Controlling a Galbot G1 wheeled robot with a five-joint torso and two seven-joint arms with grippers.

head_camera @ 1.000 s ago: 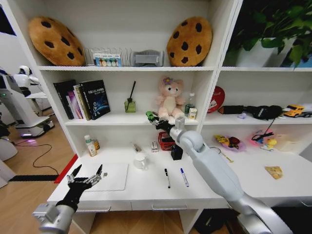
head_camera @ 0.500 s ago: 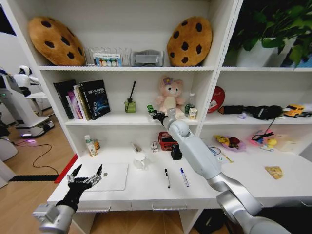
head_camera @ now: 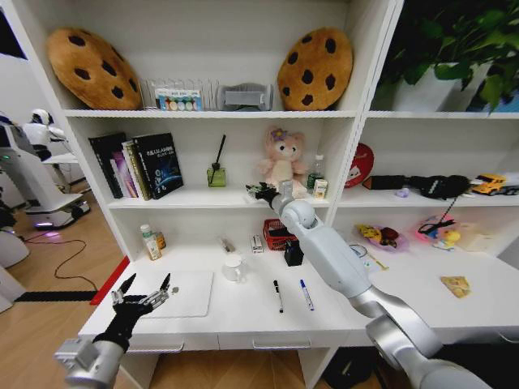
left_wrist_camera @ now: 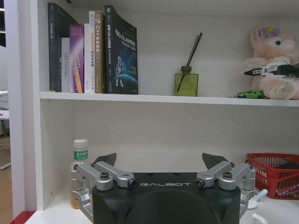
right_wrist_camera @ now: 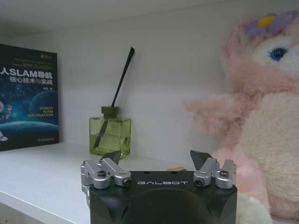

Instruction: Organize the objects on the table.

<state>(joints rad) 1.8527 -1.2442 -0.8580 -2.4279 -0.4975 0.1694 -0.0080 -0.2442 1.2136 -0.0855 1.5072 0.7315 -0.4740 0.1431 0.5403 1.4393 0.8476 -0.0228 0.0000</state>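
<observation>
- Right gripper (head_camera: 258, 193) reaches onto the middle shelf (head_camera: 195, 199), just in front of the plush bear (head_camera: 283, 166); its fingers (right_wrist_camera: 202, 158) are spread, holding nothing.
- Green toy car (left_wrist_camera: 250, 94) sits on that shelf beside the bear — just under the gripper.
- Left gripper (head_camera: 144, 293) hangs at the table's (head_camera: 422, 308) front left corner beside the laptop (head_camera: 188, 293), fingers (left_wrist_camera: 106, 159) spread and empty.
- Two pens (head_camera: 278, 295) and a cup (head_camera: 233, 267) lie mid-table; a yellowish piece (head_camera: 456, 285) lies far right.

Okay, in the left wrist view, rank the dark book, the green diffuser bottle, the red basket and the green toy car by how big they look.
1. Dark book
2. Red basket, cut off at the frame edge
3. Green diffuser bottle
4. Green toy car

The basket looks nearer the camera, so its rank is unsure.
</observation>
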